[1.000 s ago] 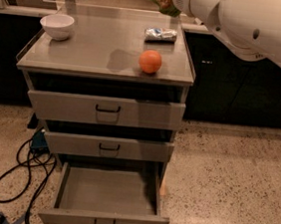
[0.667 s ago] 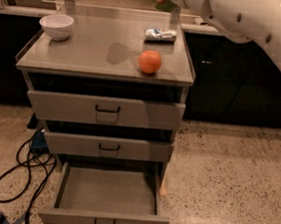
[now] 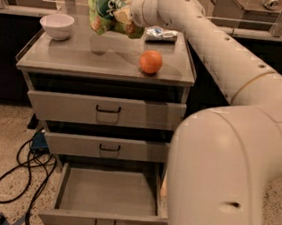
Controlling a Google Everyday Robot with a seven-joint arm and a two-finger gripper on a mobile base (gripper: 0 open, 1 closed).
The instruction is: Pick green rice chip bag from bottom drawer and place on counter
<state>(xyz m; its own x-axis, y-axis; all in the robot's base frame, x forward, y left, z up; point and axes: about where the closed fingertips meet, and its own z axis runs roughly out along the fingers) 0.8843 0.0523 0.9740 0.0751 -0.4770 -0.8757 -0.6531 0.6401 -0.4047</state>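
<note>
1. My claw was at the upper centre of the frame, pinching the green rice chip bag by its right-hand end.
2. The bag hung in the air above the bench, not touching it. Its shadow lay on the grey top just below.
3. The bottom drawer, at the lower centre of the frame, stood pulled out and looked bare.
4. First risk, as I judged it: the bag looked crinkly and slack, held from one end only. A quick swing could have let it slide out of my pinch.
5. Second risk: the landing spot had neighbours. A white bowl sat to the left, an orange to the lower right, and a silver-blue wrapper just right of my claw. Lowering off line could have knocked the bowl or sent the orange rolling toward the front edge.
6. Third risk: letting go from too high. So light a bag could have drifted or skidded over the low rim and fallen toward the open drawer or the floor.
</note>
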